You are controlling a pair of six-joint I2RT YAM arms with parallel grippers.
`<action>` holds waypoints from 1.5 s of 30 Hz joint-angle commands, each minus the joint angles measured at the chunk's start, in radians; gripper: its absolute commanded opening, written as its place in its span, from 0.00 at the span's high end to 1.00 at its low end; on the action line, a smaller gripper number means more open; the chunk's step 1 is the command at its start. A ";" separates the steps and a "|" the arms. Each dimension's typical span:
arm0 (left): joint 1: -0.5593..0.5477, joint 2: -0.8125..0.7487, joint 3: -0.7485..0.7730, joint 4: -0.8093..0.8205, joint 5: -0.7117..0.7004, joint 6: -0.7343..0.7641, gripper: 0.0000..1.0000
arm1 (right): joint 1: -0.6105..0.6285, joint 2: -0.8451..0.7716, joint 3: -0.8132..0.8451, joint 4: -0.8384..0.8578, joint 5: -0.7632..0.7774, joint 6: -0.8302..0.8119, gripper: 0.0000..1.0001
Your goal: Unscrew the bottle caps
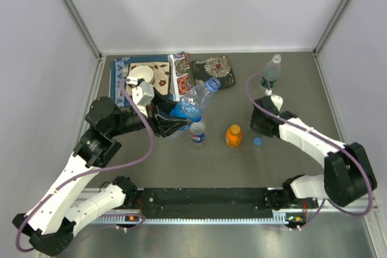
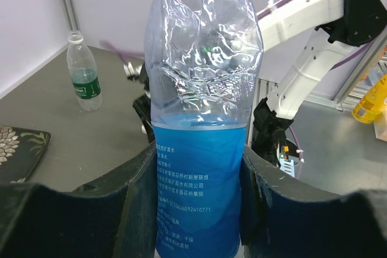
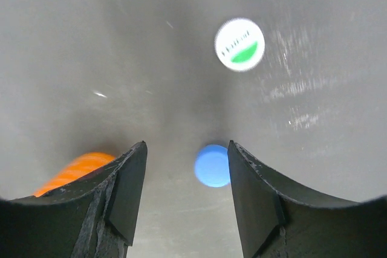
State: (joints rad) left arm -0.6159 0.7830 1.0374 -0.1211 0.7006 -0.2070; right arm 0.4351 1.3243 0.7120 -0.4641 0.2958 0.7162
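top external: left claw [image 1: 174, 122] extended right, gripping tilted bottle [image 1: 197, 97]

- You can read white print on the blue label of the blue-tinted bottle [image 2: 199, 209]: small Chinese characters in rows, plus a code that looks like "SC10636092410771".
- The white cap [image 3: 239, 44] carries a green mark and a blurred word you cannot read.
- The green label on the clear bottle [image 2: 84, 80] is too small to read.

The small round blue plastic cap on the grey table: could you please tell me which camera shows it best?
Right wrist view: the small round blue plastic cap sits large and close, framed by the open right gripper. The top view shows only a tiny dot; the left wrist view misses it.
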 commanded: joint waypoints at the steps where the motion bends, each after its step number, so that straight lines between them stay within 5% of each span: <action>1: 0.002 -0.002 0.003 0.037 -0.007 0.006 0.50 | -0.009 -0.134 0.255 -0.095 0.078 -0.057 0.43; 8: 0.002 0.013 0.004 0.041 -0.001 -0.005 0.50 | -0.009 -0.278 0.535 -0.162 0.051 -0.133 0.40; 11: 0.002 0.035 0.006 0.051 0.008 -0.012 0.50 | -0.010 -0.387 0.532 0.003 -0.208 -0.196 0.36; 15: 0.001 0.077 0.012 0.072 0.031 -0.025 0.50 | -0.009 -0.503 0.462 0.265 -0.588 -0.127 0.15; 21: -0.010 0.124 0.036 0.075 0.045 -0.037 0.50 | 0.004 -0.478 0.518 0.441 -0.828 0.017 0.06; 29: -0.030 0.171 0.064 0.077 0.036 -0.046 0.50 | 0.148 -0.353 0.621 0.344 -0.788 -0.096 0.03; 36: -0.044 0.188 0.072 0.075 0.027 -0.042 0.50 | 0.169 -0.316 0.621 0.325 -0.770 -0.118 0.07; 45: -0.050 0.199 0.084 0.074 0.017 -0.032 0.50 | 0.171 -0.304 0.616 0.301 -0.776 -0.127 0.37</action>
State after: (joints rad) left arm -0.6582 0.9806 1.0744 -0.1009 0.7200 -0.2413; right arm 0.5938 1.0214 1.2926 -0.1692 -0.4732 0.6044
